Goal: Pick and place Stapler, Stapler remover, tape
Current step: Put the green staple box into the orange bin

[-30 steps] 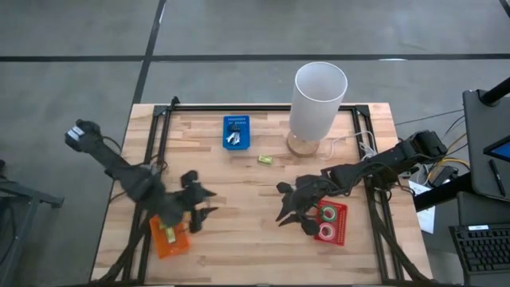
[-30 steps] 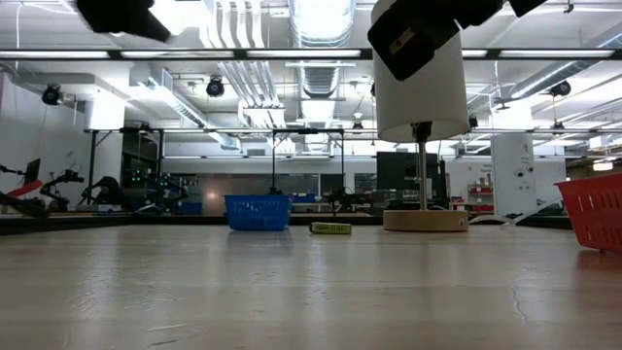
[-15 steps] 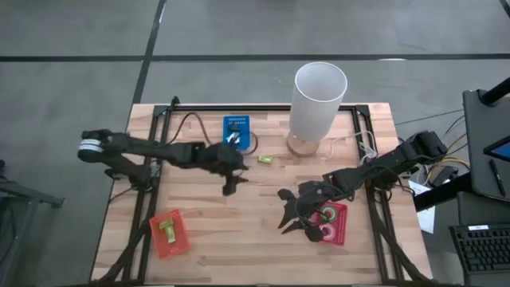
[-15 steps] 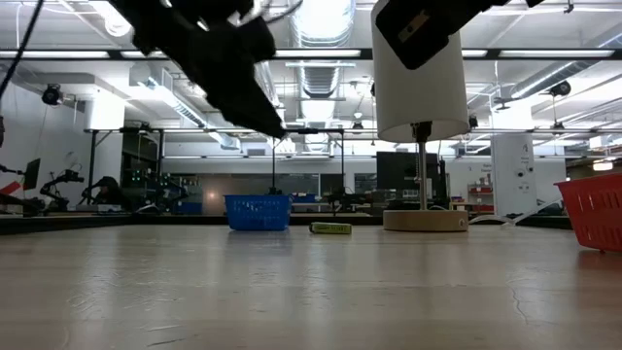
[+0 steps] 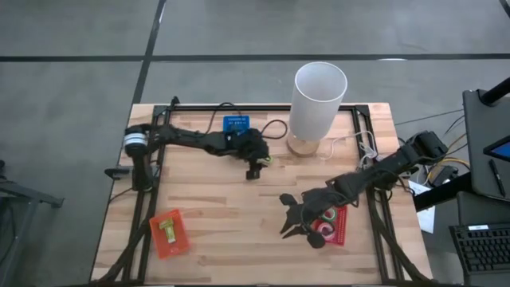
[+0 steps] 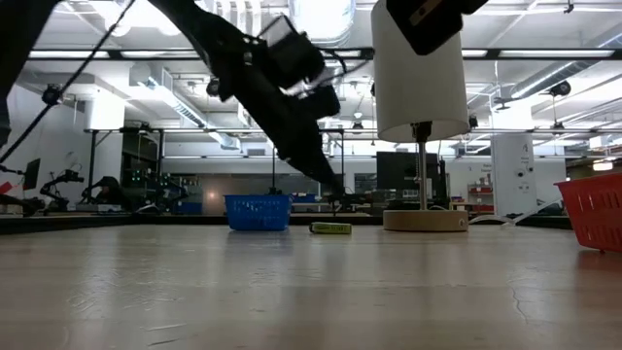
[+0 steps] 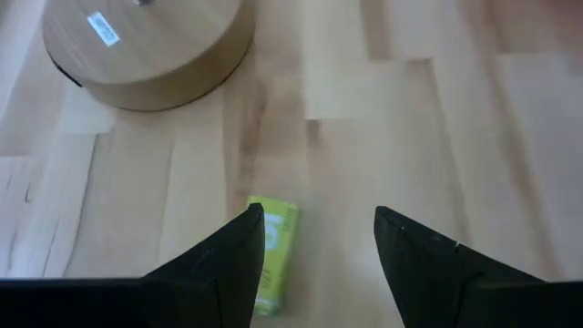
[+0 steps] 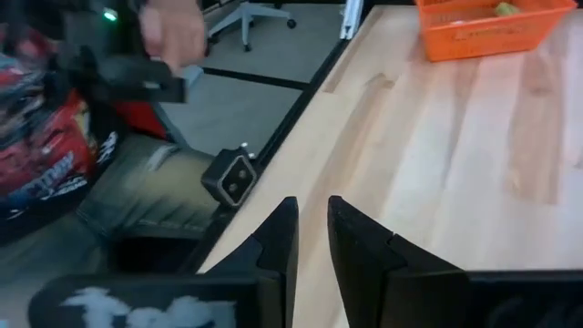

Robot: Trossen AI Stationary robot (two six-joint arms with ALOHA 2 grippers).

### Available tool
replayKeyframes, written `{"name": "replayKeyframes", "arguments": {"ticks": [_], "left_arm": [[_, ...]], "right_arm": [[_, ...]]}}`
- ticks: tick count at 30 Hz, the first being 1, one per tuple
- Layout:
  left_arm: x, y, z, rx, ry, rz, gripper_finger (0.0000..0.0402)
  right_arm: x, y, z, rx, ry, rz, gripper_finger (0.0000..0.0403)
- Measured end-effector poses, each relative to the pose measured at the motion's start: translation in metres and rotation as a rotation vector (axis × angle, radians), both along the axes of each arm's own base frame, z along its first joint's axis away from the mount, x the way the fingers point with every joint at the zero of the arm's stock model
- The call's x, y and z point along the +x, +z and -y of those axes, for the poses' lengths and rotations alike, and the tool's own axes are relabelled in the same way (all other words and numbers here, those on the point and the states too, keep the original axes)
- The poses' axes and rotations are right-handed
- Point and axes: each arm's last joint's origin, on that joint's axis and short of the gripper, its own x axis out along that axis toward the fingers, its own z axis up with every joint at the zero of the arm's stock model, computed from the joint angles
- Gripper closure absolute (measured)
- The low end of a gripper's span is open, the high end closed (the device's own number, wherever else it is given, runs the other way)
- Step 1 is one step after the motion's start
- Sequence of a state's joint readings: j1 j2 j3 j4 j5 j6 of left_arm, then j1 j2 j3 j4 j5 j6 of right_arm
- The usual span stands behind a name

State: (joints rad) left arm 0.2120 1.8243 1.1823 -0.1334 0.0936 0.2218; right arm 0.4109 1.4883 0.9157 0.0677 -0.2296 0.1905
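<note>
High view, looking straight down on a wooden table (image 5: 231,199): the left gripper (image 5: 256,165) reaches toward the far middle, just beside a small green box (image 5: 265,159) lying flat on the wood. Left wrist view shows its fingers (image 7: 223,269) spread apart, holding nothing, with the box (image 7: 273,257) touching or nearly touching the inside of one finger (exact contact is hard to judge). A round wooden lamp base (image 7: 146,41) sits near the box, and the white lampshade (image 5: 320,97) stands over it.

A blue tray (image 5: 236,131) rests at the far edge, partly covered by the left arm. An orange tray (image 5: 170,233) sits at the near left, holding a small green item (image 5: 167,229).

At the near right, the right gripper (image 5: 296,226) hovers beside a red tray (image 5: 339,227); a green tape roll (image 5: 330,214) shows in it. Right wrist view shows its fingers (image 8: 278,246) nearly closed with a narrow gap, gripping nothing. That view also shows a person's hand (image 8: 173,32) beyond the table.
</note>
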Motion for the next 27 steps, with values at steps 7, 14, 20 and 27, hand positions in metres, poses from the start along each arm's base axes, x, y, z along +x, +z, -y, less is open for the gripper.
{"name": "replayKeyframes", "arguments": {"ticks": [7, 14, 20, 27], "left_arm": [[0.017, -0.023, -0.029, 0.011, 0.026, -0.088, 0.0193], [0.018, -0.042, -0.05, -0.028, 0.061, -0.127, 0.0193], [0.019, -0.048, -0.05, -0.053, 0.06, -0.138, 0.0193], [0.013, -0.032, -0.045, -0.088, 0.04, -0.131, 0.0193]], "right_arm": [[-0.005, 0.0, -0.01, -0.001, 0.006, -0.004, 0.0339], [-0.005, 0.0, -0.01, 0.002, 0.006, -0.007, 0.0342], [-0.005, 0.0, -0.01, 0.0, 0.008, -0.004, 0.0346], [-0.005, 0.0, -0.01, -0.005, -0.002, -0.003, 0.0341]]}}
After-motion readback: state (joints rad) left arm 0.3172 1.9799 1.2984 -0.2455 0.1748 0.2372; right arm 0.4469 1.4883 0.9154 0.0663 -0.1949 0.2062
